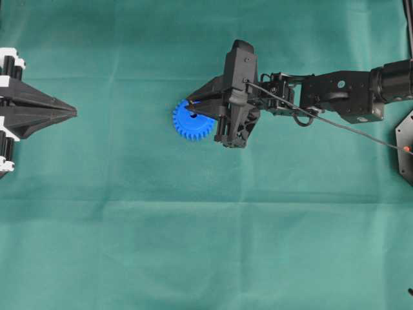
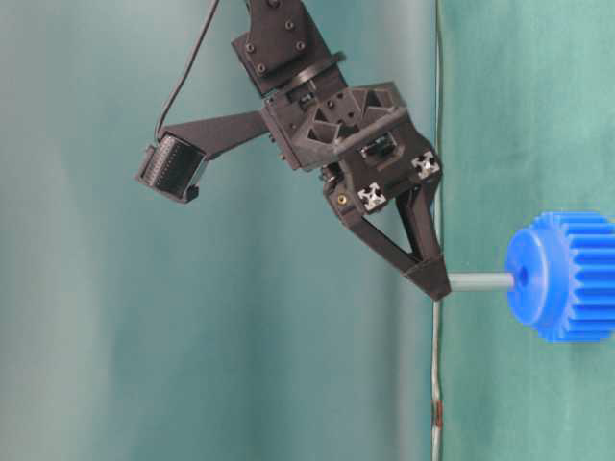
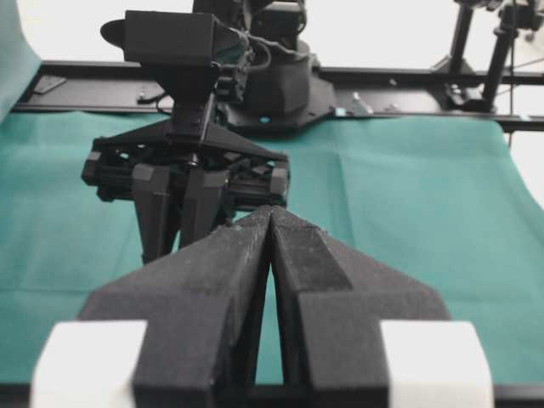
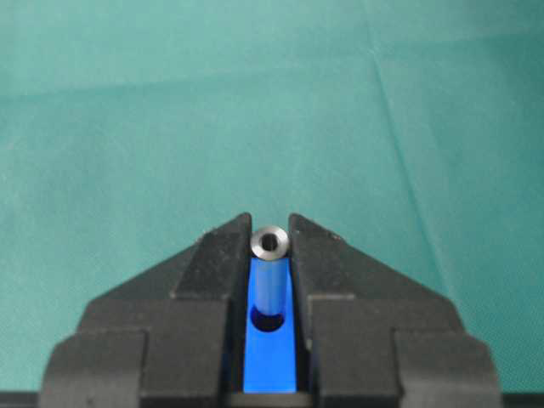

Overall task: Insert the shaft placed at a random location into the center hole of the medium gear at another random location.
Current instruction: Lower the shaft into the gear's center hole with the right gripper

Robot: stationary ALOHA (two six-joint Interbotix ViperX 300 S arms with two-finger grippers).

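The blue medium gear (image 1: pixel 191 124) lies flat on the green cloth, partly under my right gripper (image 1: pixel 191 103). In the right wrist view the right gripper (image 4: pixel 270 224) is shut on the shaft (image 4: pixel 271 242), whose ringed silvery top end shows between the fingertips. Below it, the shaft's lower end is just over the dark center hole (image 4: pixel 269 320) of the gear (image 4: pixel 269 365). In the table-level view the shaft (image 2: pixel 478 281) runs from the gripper (image 2: pixel 437 285) toward the gear (image 2: pixel 567 279). My left gripper (image 1: pixel 72 113) rests far left, shut and empty (image 3: pixel 270 214).
Green cloth (image 1: pixel 206 245) covers the whole table. A cable (image 1: pixel 335 124) trails from the right arm toward the right edge. A black frame rail (image 3: pixel 408 85) runs along the far side in the left wrist view.
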